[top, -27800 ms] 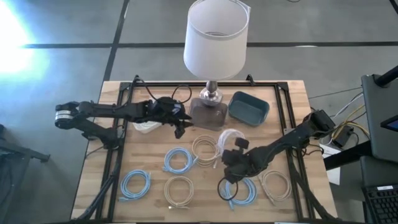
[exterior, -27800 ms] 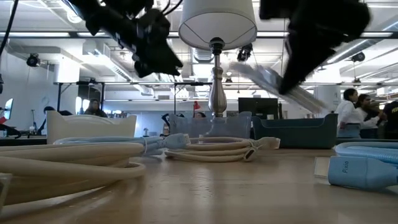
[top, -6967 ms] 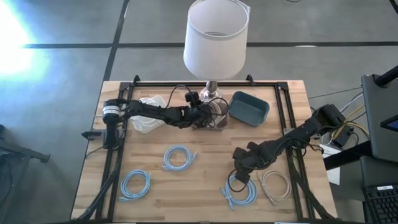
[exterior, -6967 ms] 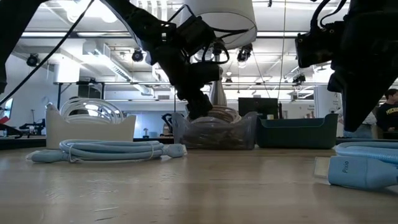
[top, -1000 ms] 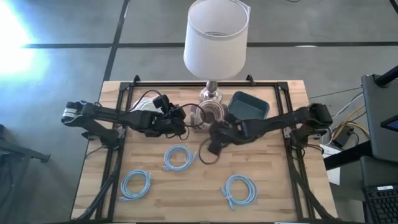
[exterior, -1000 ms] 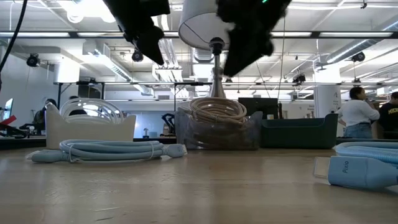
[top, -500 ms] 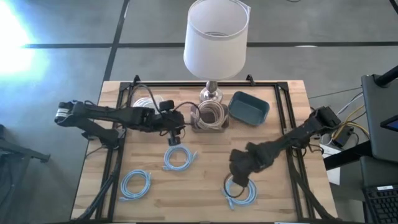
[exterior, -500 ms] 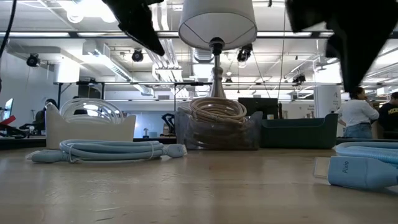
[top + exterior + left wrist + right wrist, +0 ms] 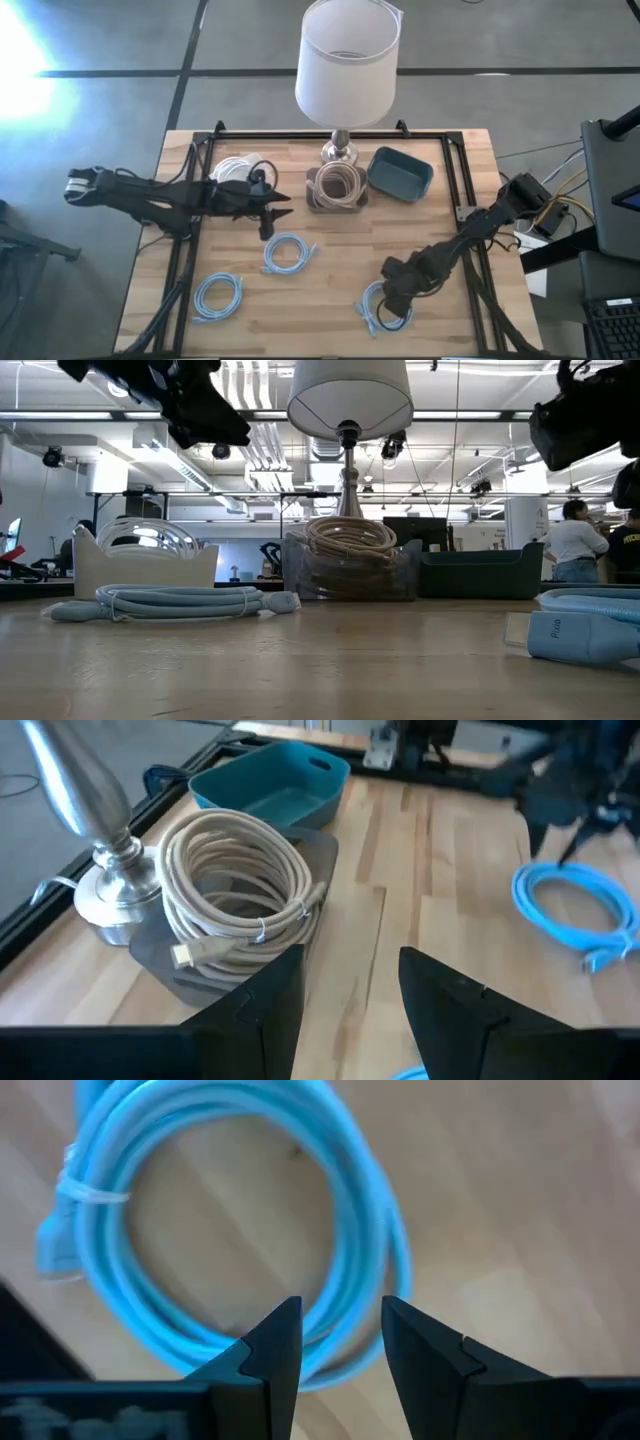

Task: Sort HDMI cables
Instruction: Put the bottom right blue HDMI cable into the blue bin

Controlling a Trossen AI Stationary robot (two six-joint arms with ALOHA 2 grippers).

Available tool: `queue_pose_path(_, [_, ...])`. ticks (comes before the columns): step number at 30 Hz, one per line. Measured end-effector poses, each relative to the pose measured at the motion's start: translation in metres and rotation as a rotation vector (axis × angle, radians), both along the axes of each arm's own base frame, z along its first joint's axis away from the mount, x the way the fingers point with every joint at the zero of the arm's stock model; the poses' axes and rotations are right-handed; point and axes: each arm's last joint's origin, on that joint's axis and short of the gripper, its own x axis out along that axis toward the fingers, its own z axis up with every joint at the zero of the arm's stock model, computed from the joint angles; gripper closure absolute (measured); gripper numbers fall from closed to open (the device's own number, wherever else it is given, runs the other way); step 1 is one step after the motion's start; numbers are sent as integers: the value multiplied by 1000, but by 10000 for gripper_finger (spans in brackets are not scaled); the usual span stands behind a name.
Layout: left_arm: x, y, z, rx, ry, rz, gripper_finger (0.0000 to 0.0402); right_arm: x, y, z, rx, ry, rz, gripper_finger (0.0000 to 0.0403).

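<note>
Right gripper [image 9: 335, 1342]: pointed down over the blue coil [image 9: 240, 1230] near the table's [image 9: 330, 325] front edge, fingers apart astride its strand.
Left gripper [image 9: 350, 1000]: stretched high toward table centre, fingers apart, empty.

- Table [image 9: 470, 200]: light wood planks, pale tan.
- Frame [image 9: 330, 132] on the table: black.
- Lamp shade [image 9: 347, 62]: white; lamp base [image 9: 339, 152]: silver metal.
- Three loose cable coils [image 9: 288, 252] [image 9: 217, 296] [image 9: 372, 305]: light blue.
- Coils [image 9: 235, 880] in the clear tray [image 9: 320, 845]: beige.
- Coils [image 9: 233, 166] in the white bin [image 9: 145, 569]: white.
- Empty bin [image 9: 399, 174]: dark teal.
- Both arms [image 9: 160, 195] [image 9: 460, 245]: black.
</note>
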Motion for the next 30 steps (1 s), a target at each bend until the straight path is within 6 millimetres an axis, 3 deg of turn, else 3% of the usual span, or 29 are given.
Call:
queue_pose_path(6, [-7,2,-10,-47,-28,31,234,-2,-6,-14,-51,-33,-39,270])
queue_pose_path(13, [-6,3,-7,-53,-45,35,234,-12,-13,-32,-48,2,-117,271])
queue_pose_path(20, [-6,3,-6,-52,-48,35,234,-12,-14,-35,-64,-46,-133,276])
queue_pose_path(26, [-6,4,-6,-47,-48,44,234,-8,-15,-35,-83,-83,-136,336])
queue_pose_path(30, [-6,5,-5,-32,-54,81,234,-3,-18,-32,-208,-183,-210,384])
